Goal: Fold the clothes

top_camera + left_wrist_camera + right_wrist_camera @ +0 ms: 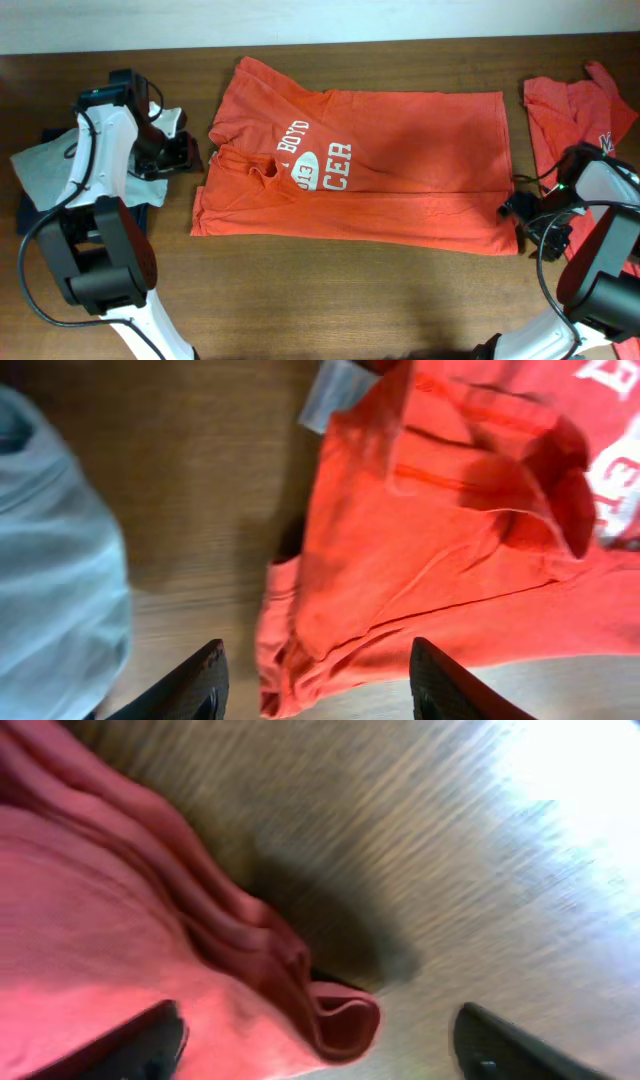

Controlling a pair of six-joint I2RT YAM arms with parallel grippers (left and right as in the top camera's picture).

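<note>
At far left, a pale cloth (40, 170) lies under my left arm. It plays no part in this fold. Just right of it, the left gripper (188, 152) hangs above the table at the neck end of the shirt (400, 150). Its fingers (205, 682) are spread, with the orange edge loose on the wood between them and nothing pinched.

The shirt is spread across the middle of the table (320, 290), neck end to the left and hem to the right. Only part of its white lettering shows. From that I judge one lengthwise fold is already laid and the cloth is doubled. It is bunched around the collar, and the lower edge is slightly ragged.

At the shirt's lower right corner (345, 1018) sits the right gripper (522, 212). Its fingers (145, 1042) are wide apart, and the curled corner lies between them untouched. Further right, against the table's edge, a second shirt (575, 105) waits in a heap, close beside the first.

I read this as the pause between folds, with both hands empty at opposite ends of a half-folded shirt. The next move, as I judge it, calls for fresh grips. The right must close on both layers at the corner, not the top one alone. The left must take the neck end cleanly, clear of the pale cloth beside it. Then one end can be carried over the other. The rumple at the collar may want smoothing first, or the fold will set crooked.
</note>
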